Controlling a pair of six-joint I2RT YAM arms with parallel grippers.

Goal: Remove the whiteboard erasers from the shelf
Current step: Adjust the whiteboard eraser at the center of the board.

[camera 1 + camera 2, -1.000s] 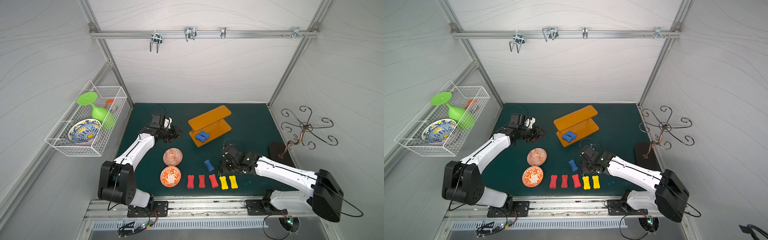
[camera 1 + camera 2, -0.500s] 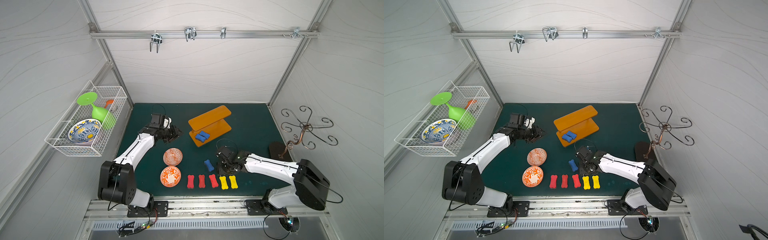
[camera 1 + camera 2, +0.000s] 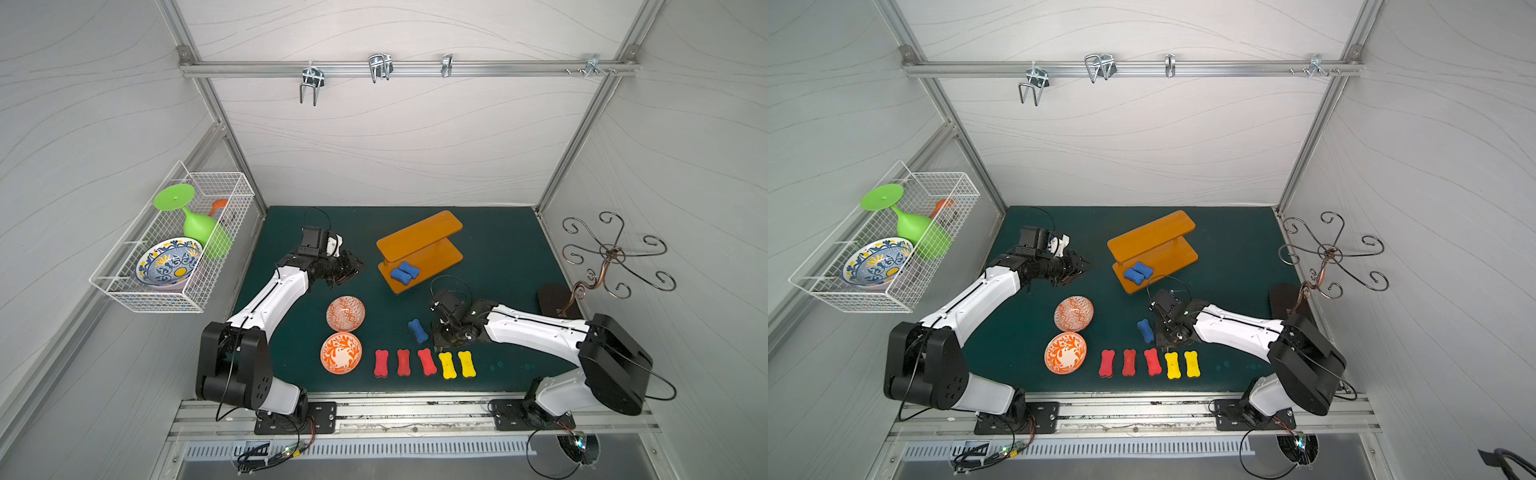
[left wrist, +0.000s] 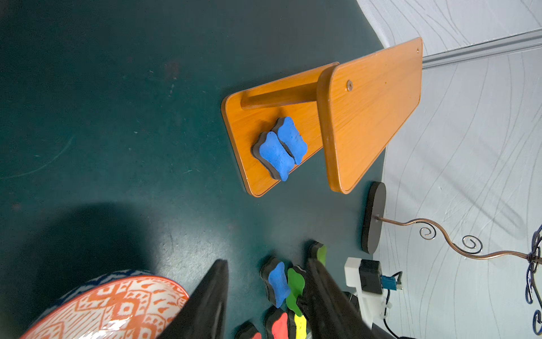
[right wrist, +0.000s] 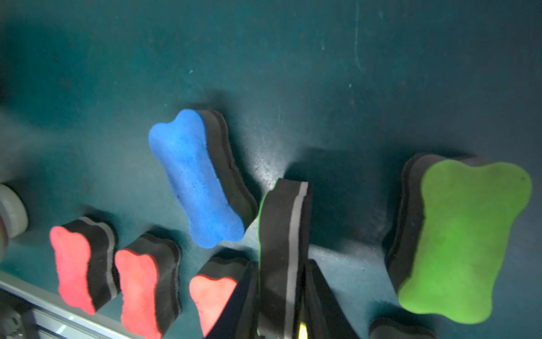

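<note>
Between the fingers of the right gripper (image 5: 281, 264) stood a green eraser (image 5: 283, 223) on its long edge, with the dark felt side turned to the wrist camera. Both fingers lay flat against its two faces, so the gripper was closed on it. Whether its lower edge touched the dark green mat (image 5: 322, 73) I could not tell.

Just beside it on one side, a loose blue eraser (image 5: 196, 179) lay flat on the mat. On the other side, a little apart, a second green eraser (image 5: 466, 237) lay flat too. Near the gripper, toward the front edge of the mat, three red erasers (image 3: 381, 363) (image 3: 403, 362) (image 3: 427, 361) and two yellow erasers (image 3: 448, 365) (image 3: 467, 363) lay in one row (all with the coloured foam up).

Farther back stood the orange shelf (image 3: 419, 239). On its lower board, near one end, two blue erasers (image 3: 401, 275) (image 3: 410, 268) lay side by side and touching.

The left gripper (image 3: 351, 268) was on the left of the shelf, apart from it, with its fingers partly spread and nothing between them. Two orange patterned bowls (image 3: 345, 313) (image 3: 340, 353) stood on the mat between the left arm and the row of erasers.
</note>
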